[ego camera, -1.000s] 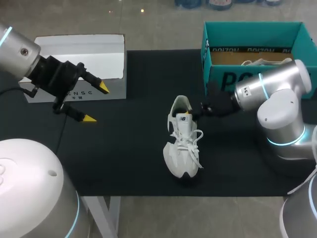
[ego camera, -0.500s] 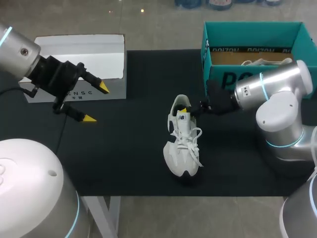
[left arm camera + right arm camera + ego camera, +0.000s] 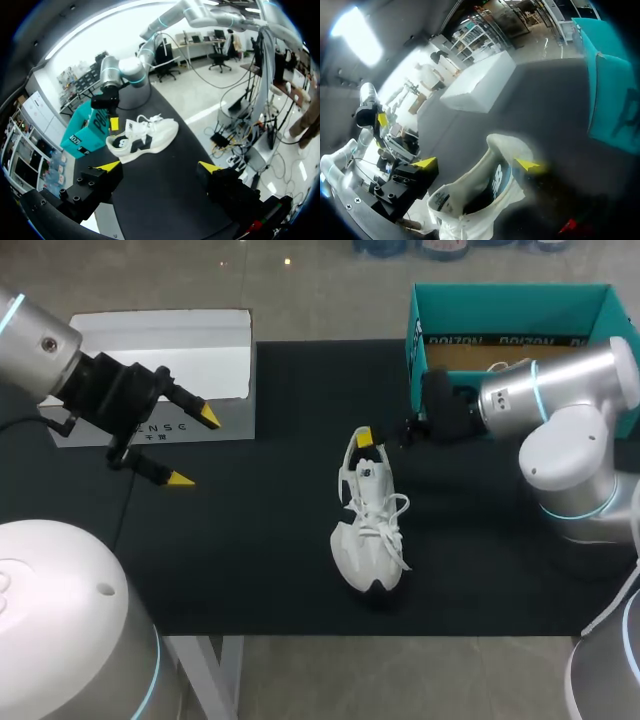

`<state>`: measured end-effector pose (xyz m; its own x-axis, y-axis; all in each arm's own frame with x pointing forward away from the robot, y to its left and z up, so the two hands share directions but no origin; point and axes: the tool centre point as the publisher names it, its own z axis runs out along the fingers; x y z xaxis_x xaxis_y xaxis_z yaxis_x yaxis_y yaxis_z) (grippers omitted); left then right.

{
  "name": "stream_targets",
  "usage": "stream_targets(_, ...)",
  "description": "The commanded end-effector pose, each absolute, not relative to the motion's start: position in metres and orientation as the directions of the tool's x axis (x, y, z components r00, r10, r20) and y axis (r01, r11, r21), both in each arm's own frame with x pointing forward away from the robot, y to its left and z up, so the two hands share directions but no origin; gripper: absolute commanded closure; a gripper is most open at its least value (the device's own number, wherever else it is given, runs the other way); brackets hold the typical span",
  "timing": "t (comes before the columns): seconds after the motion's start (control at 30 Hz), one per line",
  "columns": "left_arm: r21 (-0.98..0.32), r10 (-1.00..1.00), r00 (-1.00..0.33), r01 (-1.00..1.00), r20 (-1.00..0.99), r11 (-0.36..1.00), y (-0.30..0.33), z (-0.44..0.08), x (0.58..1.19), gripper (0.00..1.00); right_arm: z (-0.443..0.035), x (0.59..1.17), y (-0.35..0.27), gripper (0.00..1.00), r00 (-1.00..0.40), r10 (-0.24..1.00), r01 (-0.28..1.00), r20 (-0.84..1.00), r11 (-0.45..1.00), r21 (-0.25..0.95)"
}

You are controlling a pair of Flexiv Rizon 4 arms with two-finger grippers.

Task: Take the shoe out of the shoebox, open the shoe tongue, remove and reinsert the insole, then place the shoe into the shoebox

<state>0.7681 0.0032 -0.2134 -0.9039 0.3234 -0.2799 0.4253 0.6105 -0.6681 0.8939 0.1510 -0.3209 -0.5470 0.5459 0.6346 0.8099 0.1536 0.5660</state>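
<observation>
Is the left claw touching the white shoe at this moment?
Apart. The head view shows the left claw near the white box, with a wide stretch of black table between it and the white shoe.

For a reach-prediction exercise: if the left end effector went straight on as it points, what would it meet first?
Probably the white sneaker, lying straight ahead of the left end effector in its wrist view; depth is unclear, so it might pass above.

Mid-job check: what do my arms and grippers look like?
The left arm and right arm are rounded silver-grey shells with cyan rings at the joints. The left gripper and right gripper have black blocky bodies, bolt heads, pointed yellow fingertips. A thin black cable loops under the left wrist.
</observation>
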Motion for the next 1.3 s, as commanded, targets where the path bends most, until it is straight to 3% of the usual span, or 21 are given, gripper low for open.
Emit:
stream_targets(0.03,-0.666,0.325,-0.904,0.425,-0.279,0.613,0.003,-0.213,0.768,0.0,-0.31,0.895,0.149,0.0,-0.551,0.561,0.801,0.618,0.149,0.58)
stream_targets(0.23,-0.666,0.325,-0.904,0.425,-0.279,0.613,0.003,-0.213,0.768,0.0,-0.289,0.89,0.15,0.0,-0.439,0.698,0.852,0.566,0.123,0.509)
stream_targets(0.37,-0.666,0.325,-0.904,0.425,-0.279,0.613,0.003,-0.213,0.768,0.0,-0.284,0.886,0.154,0.0,-0.27,0.843,0.924,0.466,0.091,0.371)
stream_targets(0.53,-0.666,0.325,-0.904,0.425,-0.279,0.613,0.003,-0.213,0.768,0.0,-0.291,0.887,0.148,0.0,-0.076,0.976,0.989,0.205,0.048,0.14)
stream_targets(1.27,-0.666,0.325,-0.904,0.425,-0.279,0.613,0.003,-0.213,0.768,0.0,-0.269,0.876,0.165,0.0,-0.048,0.99,0.989,0.132,0.029,0.144)
stream_targets(1.3,-0.666,0.325,-0.904,0.425,-0.279,0.613,0.003,-0.213,0.768,0.0,-0.271,0.875,0.167,0.16,-0.046,0.991,0.99,0.126,0.028,0.141)
